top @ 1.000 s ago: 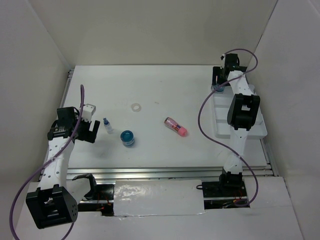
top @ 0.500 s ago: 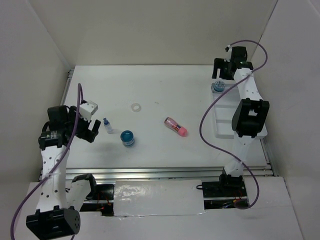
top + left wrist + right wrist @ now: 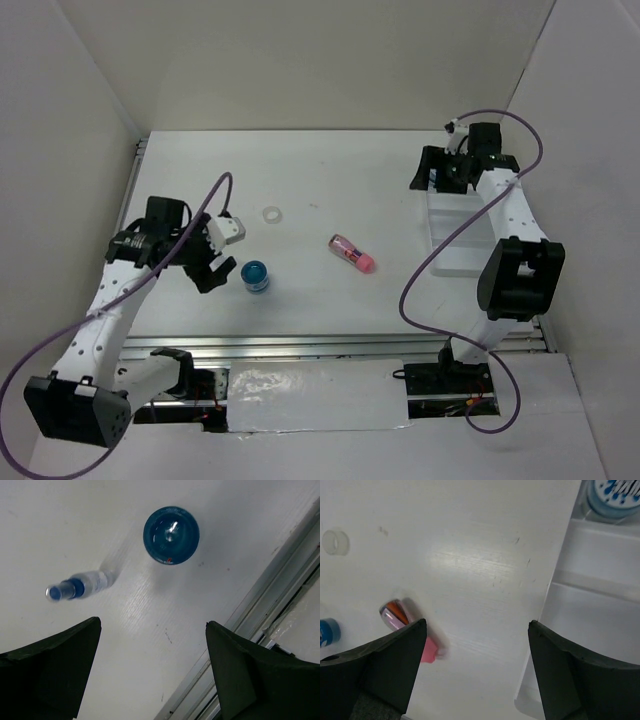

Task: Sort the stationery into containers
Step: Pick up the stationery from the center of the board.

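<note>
The right gripper stands with its jaws spread and nothing between them, lifted clear of the tray. One blue pot sits in the tray's far corner compartment, so the first of the five items looks delivered. A second ago this gripper was down over that corner; half a second ago it had risen and the pot showed in the tray. Now the wrist is turned back towards the table, where its camera takes in the pink tube lying just beyond its left finger and the translucent ring farther off. The tube seems the likely next pick for this arm. The left gripper is also wide open and empty, hovering above the table with the small blue-capped bottle just ahead of its left finger. The second blue pot is a little beyond, the two near each other but apart. A second earlier this arm hung out to the left of the bottle; it has since swung inward and turned (in the top view it now hides the bottle). Four items remain on the table, well apart from the tray.
</note>
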`<control>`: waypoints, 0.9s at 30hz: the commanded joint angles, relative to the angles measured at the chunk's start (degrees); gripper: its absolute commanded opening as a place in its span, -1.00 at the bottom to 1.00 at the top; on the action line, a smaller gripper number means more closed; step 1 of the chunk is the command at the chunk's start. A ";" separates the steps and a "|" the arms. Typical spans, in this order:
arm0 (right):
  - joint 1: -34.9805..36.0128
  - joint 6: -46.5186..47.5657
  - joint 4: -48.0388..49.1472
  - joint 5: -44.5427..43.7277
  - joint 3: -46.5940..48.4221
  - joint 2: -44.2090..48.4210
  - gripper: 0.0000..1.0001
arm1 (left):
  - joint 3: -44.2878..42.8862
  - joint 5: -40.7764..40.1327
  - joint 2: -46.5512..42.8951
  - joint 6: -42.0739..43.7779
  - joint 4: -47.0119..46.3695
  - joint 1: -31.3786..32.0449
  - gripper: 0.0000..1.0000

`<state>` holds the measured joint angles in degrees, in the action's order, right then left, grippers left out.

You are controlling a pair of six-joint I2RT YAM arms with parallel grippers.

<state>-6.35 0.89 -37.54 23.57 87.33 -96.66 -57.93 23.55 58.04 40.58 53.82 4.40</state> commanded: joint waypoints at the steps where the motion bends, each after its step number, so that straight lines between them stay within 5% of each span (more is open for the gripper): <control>1: 0.55 -0.18 -0.87 3.58 -2.51 2.27 0.76 | -4.55 -1.05 4.35 0.82 -0.30 5.51 0.96; 14: 0.55 -0.80 -0.43 4.02 -6.03 3.24 0.72 | -6.93 -11.60 23.15 -2.69 -2.41 19.93 0.99; 27: 1.25 -0.80 -0.87 4.11 -6.29 2.18 0.72 | -14.39 -23.29 35.99 -7.18 -0.48 25.30 0.99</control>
<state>-5.63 0.47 -38.59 26.83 81.21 -96.16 -68.77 3.36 92.62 35.27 52.10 28.86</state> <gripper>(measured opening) 0.861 0.993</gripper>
